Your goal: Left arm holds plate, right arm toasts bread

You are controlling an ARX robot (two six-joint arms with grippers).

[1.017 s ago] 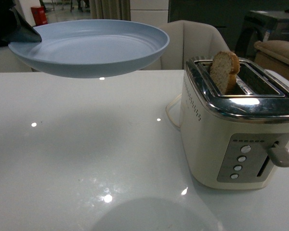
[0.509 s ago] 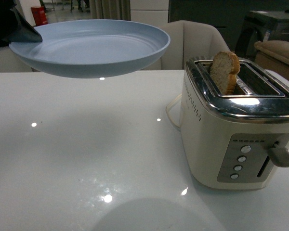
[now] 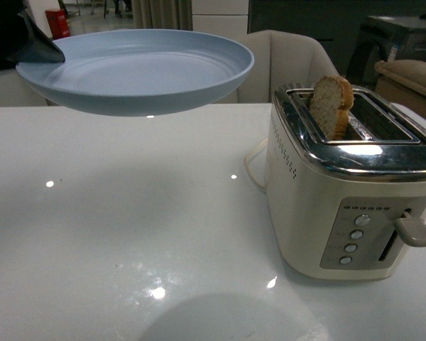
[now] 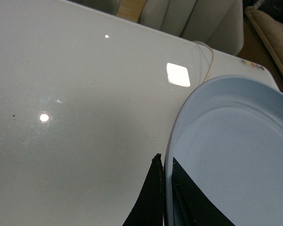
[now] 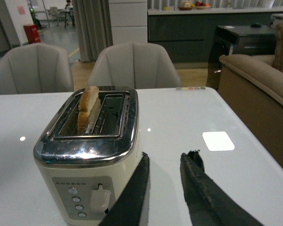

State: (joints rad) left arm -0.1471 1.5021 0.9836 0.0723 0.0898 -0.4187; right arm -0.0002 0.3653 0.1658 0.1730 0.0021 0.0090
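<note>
The pale blue plate (image 3: 138, 69) hangs level above the white table at the upper left, empty. My left gripper (image 3: 37, 48) is shut on its rim at the left edge; in the left wrist view the black fingers (image 4: 151, 197) pinch the plate's rim (image 4: 177, 136). The bread (image 3: 331, 105) stands upright in the left slot of the cream toaster (image 3: 348, 188), its top sticking out. It also shows in the right wrist view (image 5: 87, 108). My right gripper (image 5: 169, 157) is closing and empty, low over the table beside the toaster (image 5: 87, 160), near its lever (image 5: 100, 197).
The toaster's lever (image 3: 414, 231) and several round buttons (image 3: 353, 240) face the front. A cord (image 3: 254, 165) runs behind the toaster. Beige chairs (image 5: 134, 66) stand beyond the white table (image 3: 128, 234), and a sofa (image 5: 254, 80) is at the right.
The plate has stayed almost still with the left gripper. The bread and toaster have not moved.
</note>
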